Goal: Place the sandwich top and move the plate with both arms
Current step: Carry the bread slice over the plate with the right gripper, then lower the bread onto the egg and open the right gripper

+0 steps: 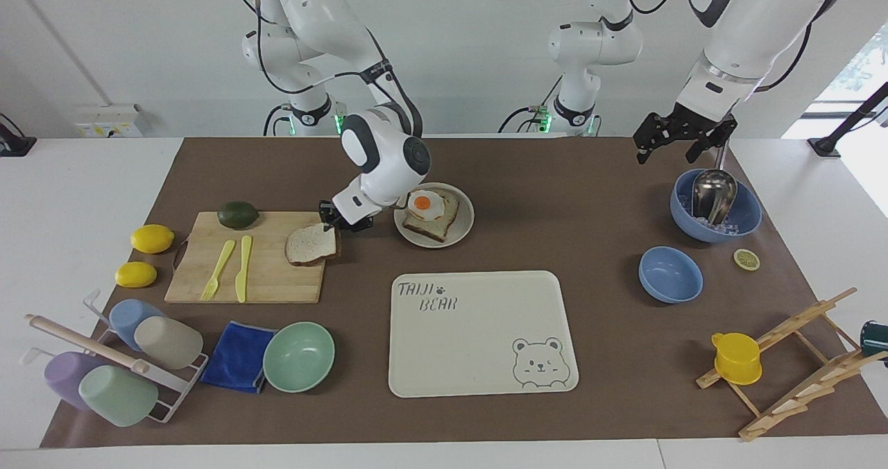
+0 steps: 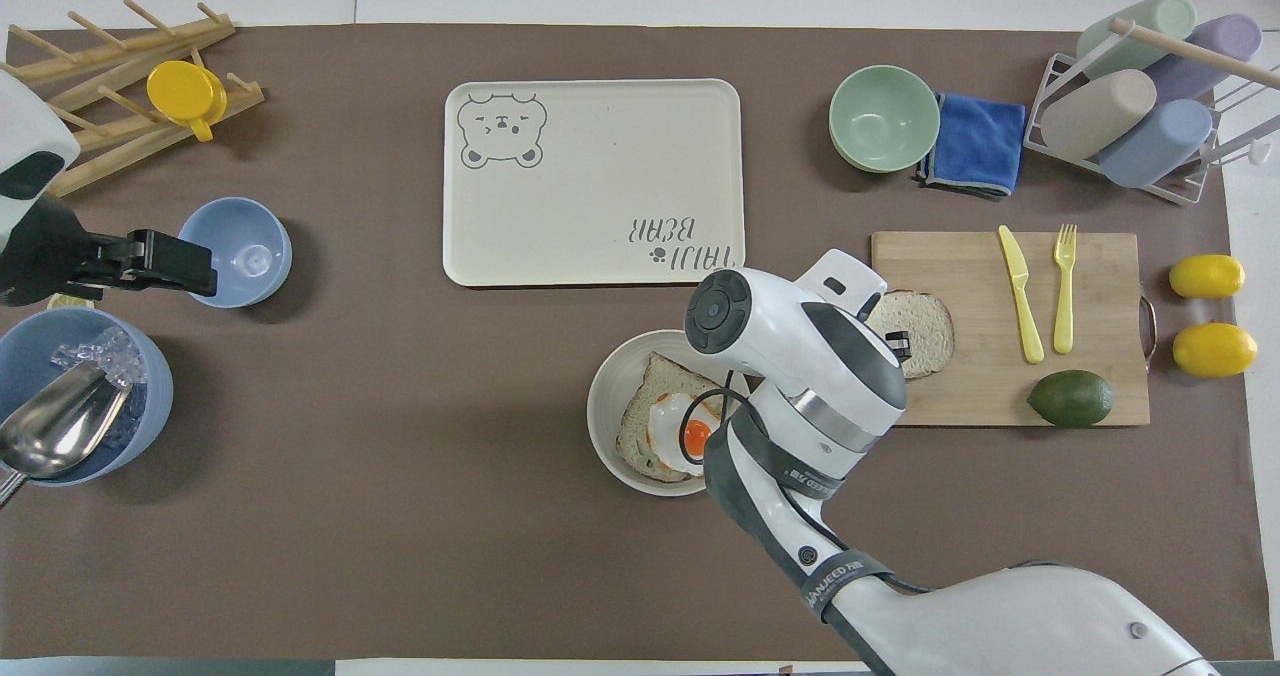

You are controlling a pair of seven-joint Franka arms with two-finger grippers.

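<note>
Two white jointed arms work over the brown-covered surface [image 1: 590, 198]. We see the right arm bent sharply at the elbow, its rounded wrist housing angled down toward the wooden cutting board [image 1: 208, 275]. Its right tool [image 1: 333, 220] pinches the corner of the sandwich top [image 1: 309, 244] that is nearest the plate [image 1: 465, 229], and the slice tilts, that corner raised while the rest lies on the board's end toward the plate. From above, the wrist hides the grip and only the outer part of the slice [image 2: 925, 316] shows.

We see the left arm held upright, waiting, its left tool [image 1: 683, 139] hanging with fingers spread apart over the rim of the deep blue bowl [image 1: 746, 212], which holds ice and a shiny metal scoop [image 1: 713, 193].

Round and beige-grey with a raised rim, the plate sits just beside the board, carrying a slice of bread with a glossy fried egg [image 1: 426, 204]. Speckled and pale with a brown crust, the sandwich top is roughly square. Farther from the robots lies the smooth cream rectangular tray [image 1: 479, 344] printed with a bear.
</note>
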